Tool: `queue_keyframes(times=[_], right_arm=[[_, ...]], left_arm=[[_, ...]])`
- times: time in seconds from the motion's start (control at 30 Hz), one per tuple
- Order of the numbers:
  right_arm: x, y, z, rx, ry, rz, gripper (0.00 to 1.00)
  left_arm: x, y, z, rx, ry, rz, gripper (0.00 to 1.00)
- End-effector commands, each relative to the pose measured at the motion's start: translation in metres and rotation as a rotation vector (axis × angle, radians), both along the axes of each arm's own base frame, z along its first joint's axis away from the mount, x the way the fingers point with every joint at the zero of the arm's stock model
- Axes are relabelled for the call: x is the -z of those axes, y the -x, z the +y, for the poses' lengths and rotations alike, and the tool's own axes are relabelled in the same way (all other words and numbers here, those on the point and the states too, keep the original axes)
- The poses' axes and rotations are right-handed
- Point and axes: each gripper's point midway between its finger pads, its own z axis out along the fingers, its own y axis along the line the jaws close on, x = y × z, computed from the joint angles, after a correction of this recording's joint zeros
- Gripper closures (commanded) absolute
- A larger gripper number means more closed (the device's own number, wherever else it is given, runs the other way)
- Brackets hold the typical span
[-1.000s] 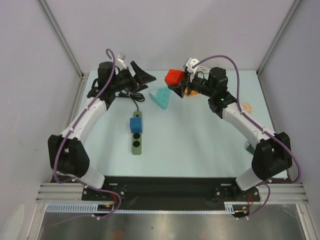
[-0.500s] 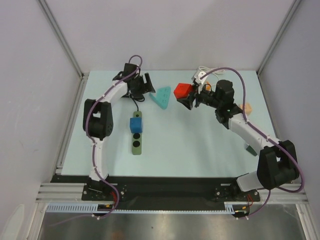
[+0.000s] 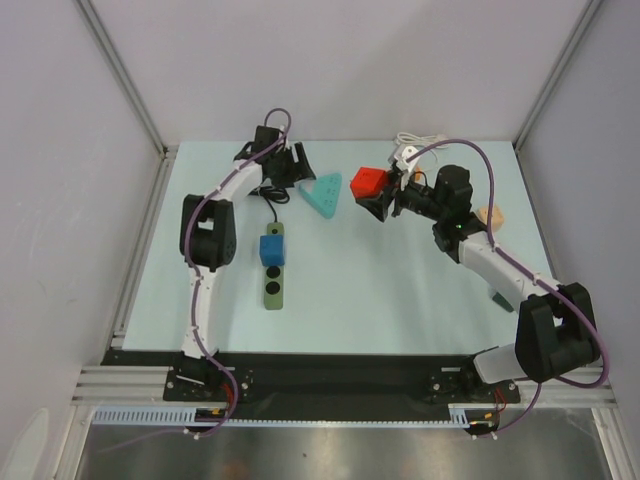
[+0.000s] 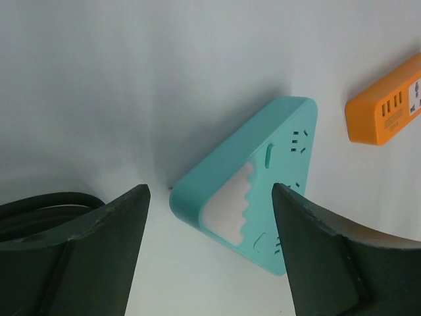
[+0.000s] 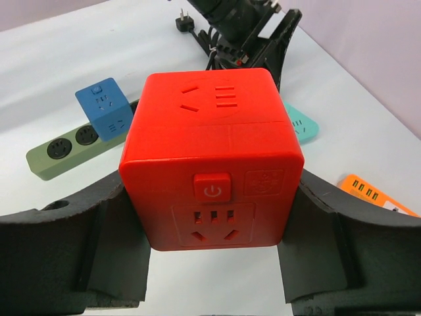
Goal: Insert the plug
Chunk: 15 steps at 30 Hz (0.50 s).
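Gripping a red socket cube point(image 5: 210, 151) with the right gripper point(image 3: 383, 200): the jaws are pressing on two opposite sides of the cube and holding it raised off the table point(image 3: 400, 290), toward the far edge and a bit right of the middle. Its power-button face is pointing at the right wrist camera.

The left gripper point(image 3: 297, 168) is hovering near the far edge, left of the middle. Its jaws are standing wide apart with nothing between them. In the left wrist view they are framing a teal triangular socket block point(image 4: 243, 191) that is lying flat on the table just beyond the fingertips.

The plug point(image 5: 184, 25) is lying on the table toward the far-left corner, beyond the left gripper as the right wrist camera sees it, not plugged into anything. In the top view the left arm is hiding the plug. Only its thin black cord point(image 3: 268, 205) is showing there, running to the far end of the green power strip point(image 3: 272, 285).

A blue socket cube point(image 3: 272, 248) is sitting on the far half of that strip. An orange power strip point(image 4: 388, 99) is lying near the far edge, right of the teal block and apart from it.
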Motion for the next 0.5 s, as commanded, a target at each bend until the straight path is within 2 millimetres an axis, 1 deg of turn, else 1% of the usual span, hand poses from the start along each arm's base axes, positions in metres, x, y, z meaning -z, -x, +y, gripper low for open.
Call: queue_keyframes(times=[0.0,0.03,0.1,0.13,0.2,0.3,0.33,0.4,0.43,0.47], right_arm=[[-0.039,0.0,-0.004,0.005,-0.047,-0.124,1.0],[-0.041,0.001,-0.004,0.007,-0.049,-0.13,1.0],[-0.042,0.002,-0.005,0.004,-0.049,-0.133,1.0],[-0.044,0.002,-0.005,0.004,-0.05,-0.136,1.0],[-0.046,0.003,-0.005,0.002,-0.054,-0.139,1.0],[-0.046,0.004,-0.006,0.005,-0.056,-0.137,1.0],[-0.046,0.004,-0.006,0.007,-0.055,-0.135,1.0],[-0.047,0.005,-0.006,0.004,-0.054,-0.137,1.0],[-0.046,0.004,-0.007,0.007,-0.052,-0.132,1.0],[-0.046,0.005,-0.007,0.007,-0.051,-0.131,1.0]], left_arm=[[-0.013,-0.01,-0.008,0.024,0.036,-0.043,0.2],[-0.009,-0.008,-0.009,0.027,0.032,-0.035,0.2],[-0.008,-0.006,-0.011,0.039,0.029,-0.035,0.21],[-0.004,-0.003,-0.013,0.045,0.025,-0.028,0.22],[-0.003,-0.001,-0.014,0.047,0.03,-0.029,0.25],[0.0,0.0,-0.017,0.051,0.046,-0.017,0.43],[-0.001,0.0,-0.018,0.049,0.056,-0.014,0.54],[-0.004,0.003,-0.023,0.069,0.084,-0.006,0.62],[-0.005,0.005,-0.027,0.079,0.095,-0.003,0.68],[-0.007,0.008,-0.031,0.095,0.105,0.001,0.71]])
